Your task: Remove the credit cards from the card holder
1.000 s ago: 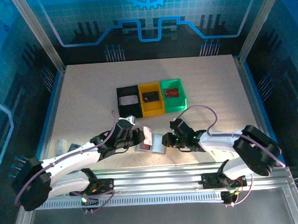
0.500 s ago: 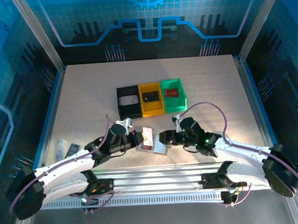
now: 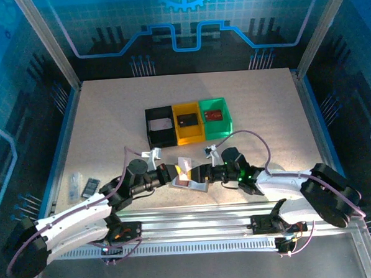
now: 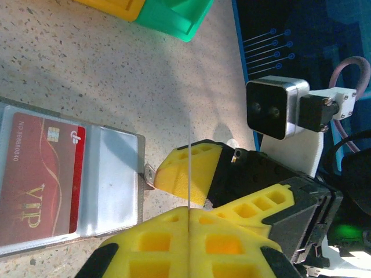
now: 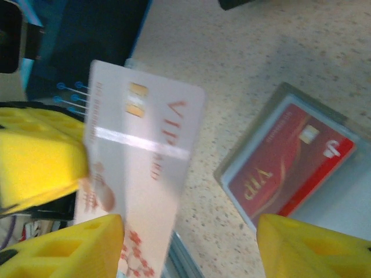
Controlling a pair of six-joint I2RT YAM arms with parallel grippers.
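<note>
The grey card holder (image 3: 198, 185) lies open on the table near the front edge, a red credit card (image 4: 39, 179) still in its clear pocket (image 5: 288, 166). My left gripper (image 4: 189, 212) is shut on a pale credit card (image 5: 144, 156) printed with red lettering, held upright above the back edge of the holder's left half. In the left wrist view this card is a thin edge-on line. My right gripper (image 5: 191, 250) stands open right beside that card, one yellow finger (image 5: 78, 246) close to its lower edge, the other over the holder. From above, both grippers (image 3: 173, 173) (image 3: 200, 174) face each other.
Black (image 3: 149, 132), yellow (image 3: 189, 136) and green (image 3: 227, 122) bins stand in a row behind the holder, each with a card inside. Small dark items (image 3: 82, 185) lie at the front left. A metal rail (image 3: 195, 213) runs along the near edge.
My right gripper's jaws have opened wide beside the pale card. The right arm swung out and came back. My left gripper has kept hold of the card and risen slightly.
</note>
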